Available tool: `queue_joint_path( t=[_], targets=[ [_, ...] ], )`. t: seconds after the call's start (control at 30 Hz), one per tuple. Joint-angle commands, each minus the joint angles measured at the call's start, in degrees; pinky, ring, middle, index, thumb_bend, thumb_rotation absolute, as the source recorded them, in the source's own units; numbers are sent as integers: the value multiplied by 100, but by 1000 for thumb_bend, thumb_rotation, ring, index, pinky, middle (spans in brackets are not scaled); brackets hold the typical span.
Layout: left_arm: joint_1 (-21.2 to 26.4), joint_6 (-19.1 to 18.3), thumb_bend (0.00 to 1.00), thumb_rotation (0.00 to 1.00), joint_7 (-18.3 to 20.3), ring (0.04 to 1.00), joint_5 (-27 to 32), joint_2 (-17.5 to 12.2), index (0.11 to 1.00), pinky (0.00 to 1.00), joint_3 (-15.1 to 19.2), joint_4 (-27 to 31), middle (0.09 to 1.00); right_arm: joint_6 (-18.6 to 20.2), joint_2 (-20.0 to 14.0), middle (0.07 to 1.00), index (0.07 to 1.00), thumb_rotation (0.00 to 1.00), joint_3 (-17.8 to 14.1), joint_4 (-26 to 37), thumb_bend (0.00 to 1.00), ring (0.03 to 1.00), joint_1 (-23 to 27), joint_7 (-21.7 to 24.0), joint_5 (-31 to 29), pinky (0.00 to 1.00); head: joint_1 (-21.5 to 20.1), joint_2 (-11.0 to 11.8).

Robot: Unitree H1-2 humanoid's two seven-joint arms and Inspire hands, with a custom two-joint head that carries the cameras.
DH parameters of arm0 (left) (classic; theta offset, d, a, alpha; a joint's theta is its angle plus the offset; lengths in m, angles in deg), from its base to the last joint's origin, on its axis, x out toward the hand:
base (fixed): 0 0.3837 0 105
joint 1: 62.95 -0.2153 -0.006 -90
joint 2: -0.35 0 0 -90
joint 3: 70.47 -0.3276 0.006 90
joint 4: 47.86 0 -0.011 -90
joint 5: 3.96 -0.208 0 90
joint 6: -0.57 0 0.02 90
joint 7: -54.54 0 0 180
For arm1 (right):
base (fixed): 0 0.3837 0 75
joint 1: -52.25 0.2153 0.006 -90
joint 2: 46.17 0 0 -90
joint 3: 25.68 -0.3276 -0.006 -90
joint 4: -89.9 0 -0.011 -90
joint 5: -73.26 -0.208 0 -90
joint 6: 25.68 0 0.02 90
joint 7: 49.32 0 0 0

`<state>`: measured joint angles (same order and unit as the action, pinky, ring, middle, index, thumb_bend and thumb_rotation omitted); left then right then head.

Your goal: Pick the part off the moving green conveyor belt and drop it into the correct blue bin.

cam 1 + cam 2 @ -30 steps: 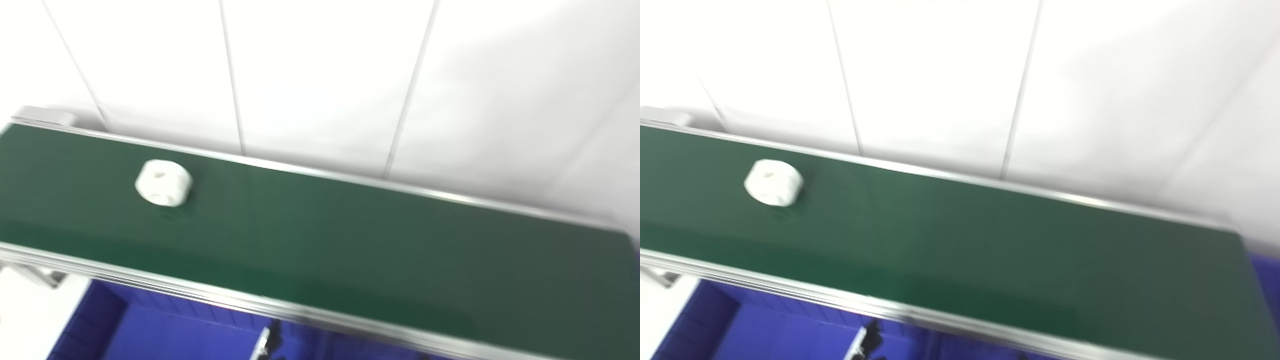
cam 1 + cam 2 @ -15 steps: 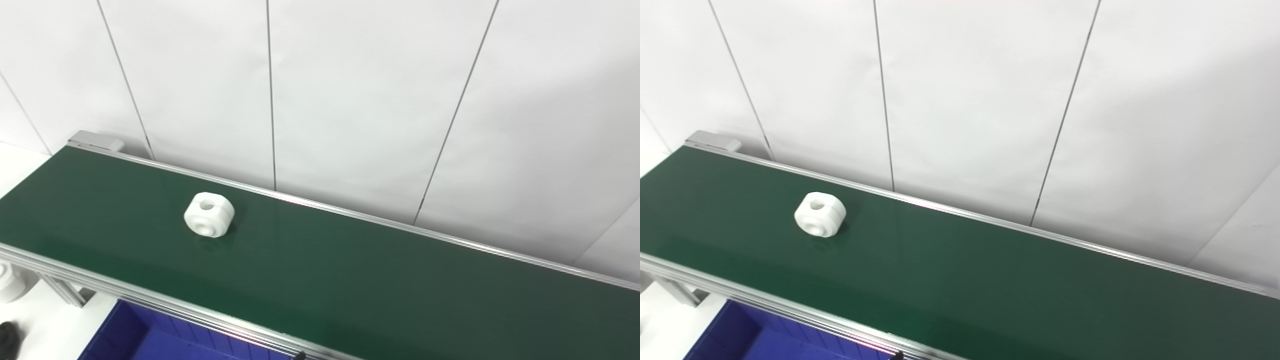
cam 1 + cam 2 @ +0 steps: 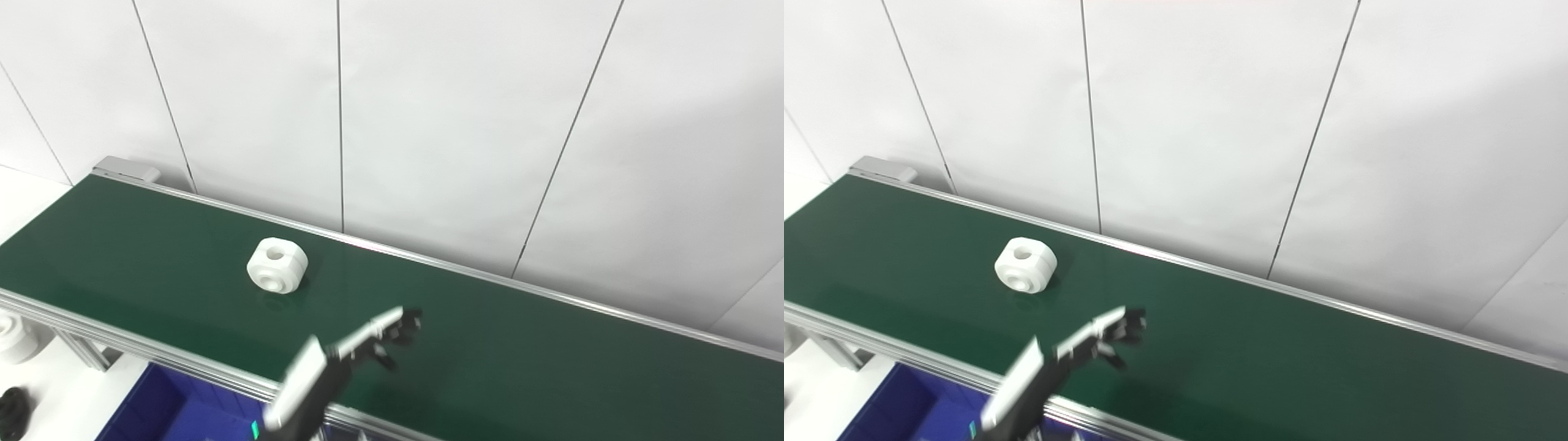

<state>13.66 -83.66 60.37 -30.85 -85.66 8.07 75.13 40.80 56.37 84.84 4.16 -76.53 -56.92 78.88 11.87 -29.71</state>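
Hovered with left hand point(image 3: 373, 340) empty, dark fingers spread, over matte green belt point(image 3: 490, 343); beyond-left, rounded white holed part point(image 3: 277, 265).

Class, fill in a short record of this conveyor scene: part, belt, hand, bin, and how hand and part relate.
part: white part, with holes, lying on the belt
belt: green conveyor belt, running along a white panelled wall
hand: left hand, over the belt, holding nothing, fingers apart
bin: blue bin, below the near rail
relation: hand apart from the part, not touching
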Motion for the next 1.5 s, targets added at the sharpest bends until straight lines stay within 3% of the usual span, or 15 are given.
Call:
queue_joint_path(
  t=[0.0, 0.1, 0.3, 0.5, 0.8, 1.17, 1.37, 1.47],
  targets=[
    [481, -262, 1000, 346, 289, 735, -258, -176, 820, 497, 141, 112, 835, -331, 72, 1000, 1000, 1000, 5, 157, 845, 1000, -78, 82, -12, 997, -10, -10],
    [1127, -598, 1000, 280, 702, 762, -653, -480, 821, 572, 244, -48, 857, -329, 91, 1000, 1000, 1000, 12, 149, 843, 1000, -67, 119, -50, 1000, -33, -18],
    [1917, -579, 1000, 178, 1028, 861, -1658, -929, 880, 822, 115, -791, 901, -312, 146, 1000, 1000, 1000, 8, 174, 859, 1000, -94, 170, -2, 1000, -97, -48],
    [2701, -286, 1000, 174, 1001, 872, -2371, -1441, 907, 852, -142, -2100, 887, -316, 199, 1000, 1000, 991, -12, 173, 862, 1000, -116, 207, 5, 997, -120, -54],
    [3431, -295, 1000, 189, 796, 884, -2979, -1673, 913, 905, -481, -3539, 889, -279, 214, 1000, 1000, 987, -37, 206, 854, 1000, -150, 284, 21, 996, -140, -76],
    [3857, -547, 1000, 260, 1152, 950, -3405, -1864, 944, 999, -842, -4259, 938, -302, 227, 1000, 1000, 973, -18, 210, 816, 1000, -185, 338, 5, 994, -173, -107],
    [4032, -534, 1000, 261, 1400, 952, -3512, -2005, 897, 1000, -1058, -4438, 935, -289, 228, 1000, 1000, 968, -13, 244, 816, 1000, -220, 405, -30, 995, -177, -141],
    [4111, -565, 1000, 201, 1589, 936, -3547, -2061, 856, 986, -1125, -4424, 918, -242, 240, 1000, 1000, 962, -16, 278, 827, 1000, -238, 418, -36, 992, -179, -146]
  ],
)
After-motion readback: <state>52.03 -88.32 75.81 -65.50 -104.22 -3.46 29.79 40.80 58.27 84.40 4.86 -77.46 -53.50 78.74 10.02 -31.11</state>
